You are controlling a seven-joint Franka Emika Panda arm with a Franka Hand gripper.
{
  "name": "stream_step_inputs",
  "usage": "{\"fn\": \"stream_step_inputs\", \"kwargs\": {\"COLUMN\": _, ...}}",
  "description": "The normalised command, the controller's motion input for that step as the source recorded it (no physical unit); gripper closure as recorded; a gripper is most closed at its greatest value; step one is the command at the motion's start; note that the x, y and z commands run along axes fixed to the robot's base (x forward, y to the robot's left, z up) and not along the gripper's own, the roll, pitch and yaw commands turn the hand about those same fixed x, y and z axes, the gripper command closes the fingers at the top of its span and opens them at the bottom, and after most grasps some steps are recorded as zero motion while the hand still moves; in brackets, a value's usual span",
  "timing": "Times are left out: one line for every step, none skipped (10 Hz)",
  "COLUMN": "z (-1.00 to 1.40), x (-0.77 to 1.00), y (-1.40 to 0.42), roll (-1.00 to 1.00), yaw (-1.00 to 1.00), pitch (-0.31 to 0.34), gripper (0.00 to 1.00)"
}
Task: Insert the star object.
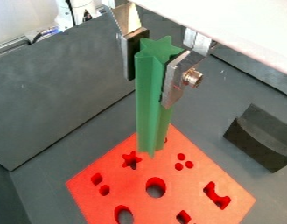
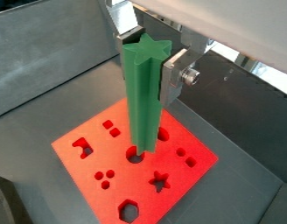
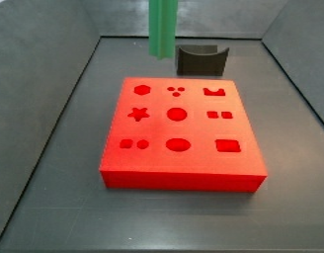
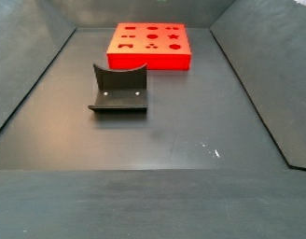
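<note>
My gripper [image 1: 152, 63] is shut on the star object [image 1: 152, 96], a long bright green ridged rod, near its top end. The rod hangs upright above the red block [image 1: 105, 179], clear of it. It shows the same way in both wrist views, with the gripper [image 2: 150, 63] on the rod [image 2: 141, 105] over the block [image 2: 187, 144]. In a side view only the rod's lower part [image 3: 162, 28] shows, above the far side of the red block [image 3: 178, 158]; the gripper is out of frame. The star hole [image 3: 139, 114] is on the block's left side.
A dark grey curved block [image 3: 201, 59] stands behind the red block, and also shows in a side view [image 4: 118, 89] and a wrist view [image 1: 262, 131]. Grey sloping walls [image 3: 52, 109] ring the dark floor. The red block has several other shaped holes.
</note>
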Motion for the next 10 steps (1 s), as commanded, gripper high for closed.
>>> {"fn": "stream_step_inputs", "kwargs": {"z": -0.14, "x": 0.0, "y": 0.0, "roll": 0.0, "yaw": 0.13, "pitch": 0.0, "gripper": 1.0}}
{"fn": "stream_step_inputs", "kwargs": {"z": -0.27, "x": 0.0, "y": -0.09, "roll": 0.0, "yaw": 0.37, "pitch": -0.034, "gripper": 1.0}}
{"fn": "stream_step_inputs", "kwargs": {"z": -0.37, "x": 0.0, "y": -0.1, "roll": 0.01, "yaw": 0.39, "pitch": -0.061, "gripper": 1.0}}
{"fn": "stream_step_inputs", "kwargs": {"z": -0.43, "x": 0.0, "y": -0.09, "roll": 0.01, "yaw": 0.39, "pitch": -0.074, "gripper": 1.0}}
{"fn": "stream_step_inputs", "kwargs": {"z": -0.43, "x": 0.0, "y": -0.09, "roll": 0.02, "yaw": 0.45, "pitch": -0.073, "gripper": 1.0}}
{"fn": "stream_step_inputs", "kwargs": {"z": -0.35, "x": 0.0, "y": -0.13, "roll": 0.0, "yaw": 0.52, "pitch": -0.054, "gripper": 1.0}}
{"fn": "stream_step_inputs", "kwargs": {"z": -0.26, "x": 0.0, "y": -0.14, "roll": 0.03, "yaw": 0.56, "pitch": -0.03, "gripper": 1.0}}
{"fn": "stream_step_inputs", "kwargs": {"z": -0.23, "x": 0.0, "y": -0.15, "roll": 0.1, "yaw": 0.51, "pitch": -0.021, "gripper": 1.0}}
{"fn": "stream_step_inputs", "kwargs": {"z": -0.23, "x": 0.0, "y": -0.08, "roll": 0.21, "yaw": 0.41, "pitch": 0.0, "gripper": 1.0}}
{"fn": "stream_step_inputs", "kwargs": {"z": -0.2, "x": 0.0, "y": -0.01, "roll": 0.26, "yaw": 0.46, "pitch": 0.0, "gripper": 1.0}}
